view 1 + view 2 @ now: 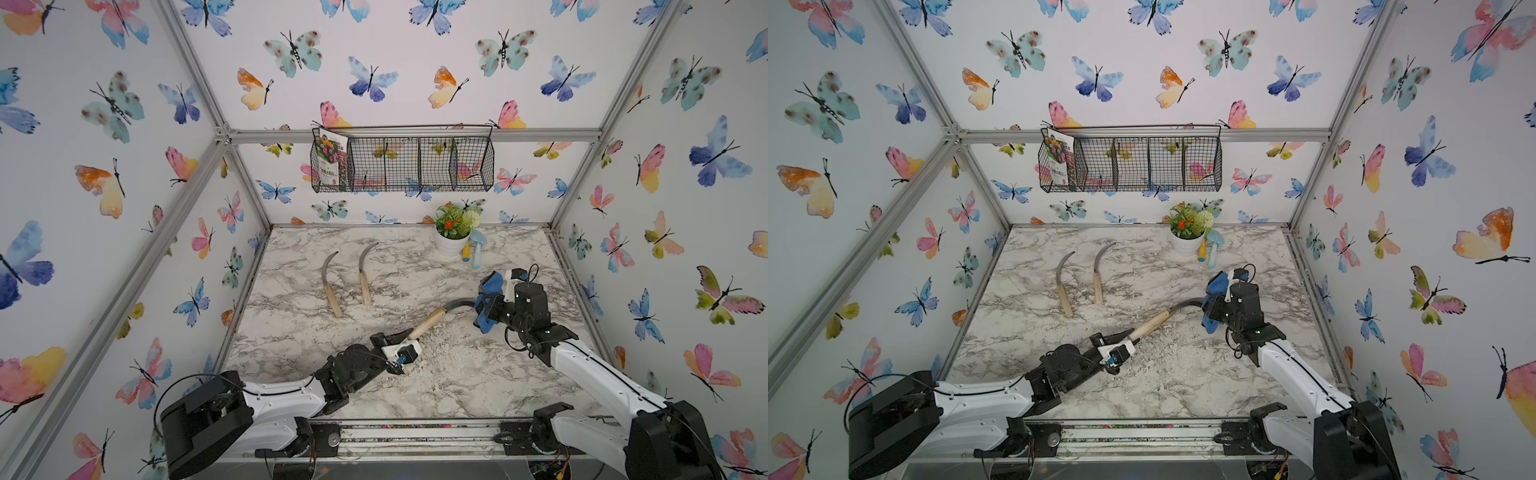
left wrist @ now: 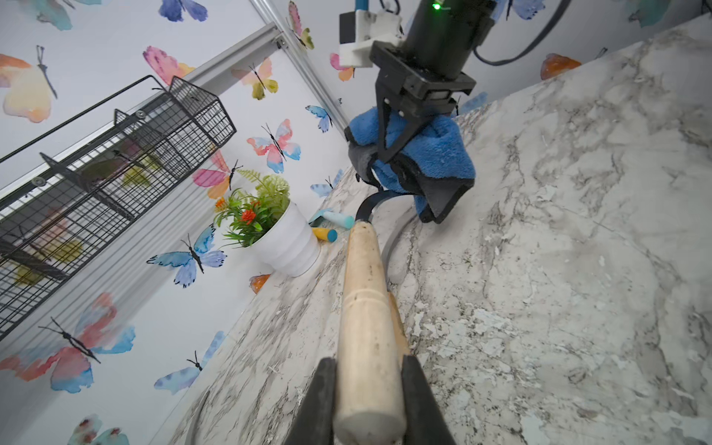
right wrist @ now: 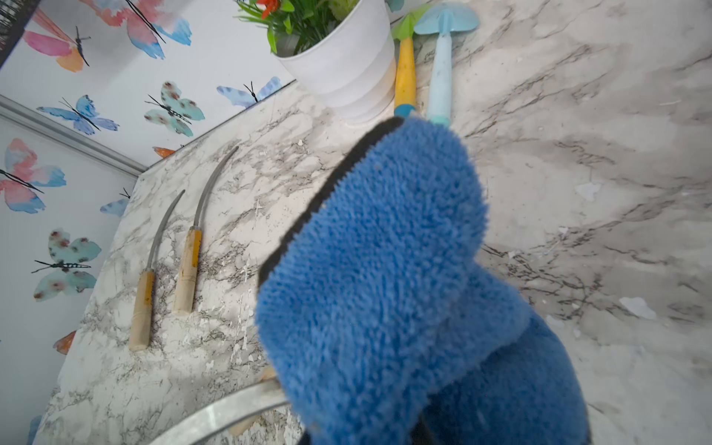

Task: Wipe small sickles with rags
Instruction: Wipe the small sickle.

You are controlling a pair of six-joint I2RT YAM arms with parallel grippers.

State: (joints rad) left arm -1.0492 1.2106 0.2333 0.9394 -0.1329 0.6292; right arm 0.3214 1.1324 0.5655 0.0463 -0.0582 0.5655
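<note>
I look into a booth with butterfly wallpaper [image 1: 374, 62] on every wall and aluminium frame bars [image 1: 540, 135] at the seams. A black wire basket [image 1: 415, 166] hangs on the back wall, with a flower-printed packet [image 1: 330, 160] in its left compartment. Below the basket lies a marble-patterned tabletop [image 1: 291, 332]. A white potted plant [image 1: 451, 245] stands under the basket's right end.

On marble-patterned tabletop [image 1: 457, 395], far left: two grey-bladed wooden-handled sickles [image 1: 328, 291] [image 1: 363, 289], side by side. Right of them, at back: white plant pot [image 1: 451, 247], pale-blue trowel [image 1: 477, 251] just right. Nearer, centre: third sickle [image 1: 428, 322], blade in blue terry rag [image 1: 490, 286].
</note>
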